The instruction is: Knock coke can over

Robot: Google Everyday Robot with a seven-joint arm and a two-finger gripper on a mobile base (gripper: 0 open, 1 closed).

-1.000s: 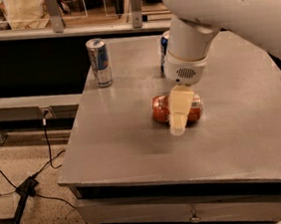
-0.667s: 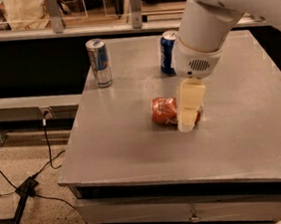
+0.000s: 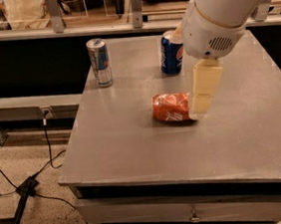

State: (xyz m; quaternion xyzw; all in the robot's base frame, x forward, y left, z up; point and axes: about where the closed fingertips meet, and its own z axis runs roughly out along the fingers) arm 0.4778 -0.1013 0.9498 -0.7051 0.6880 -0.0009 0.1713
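Observation:
The coke can (image 3: 171,107), red-orange with white script, lies on its side in the middle of the grey table (image 3: 134,149). My gripper (image 3: 202,102) hangs from the white arm just right of the can, its cream fingertips (image 3: 201,101) at the can's right end and well above the table.
A slim silver-and-blue energy drink can (image 3: 99,62) stands upright at the table's back left. A blue Pepsi can (image 3: 171,53) stands upright at the back middle, partly behind my arm. A counter runs behind the table. Cables lie on the floor at left.
My arm and gripper have moved right and lifted, from over the can to its right end. The coke can stays lying on its side.

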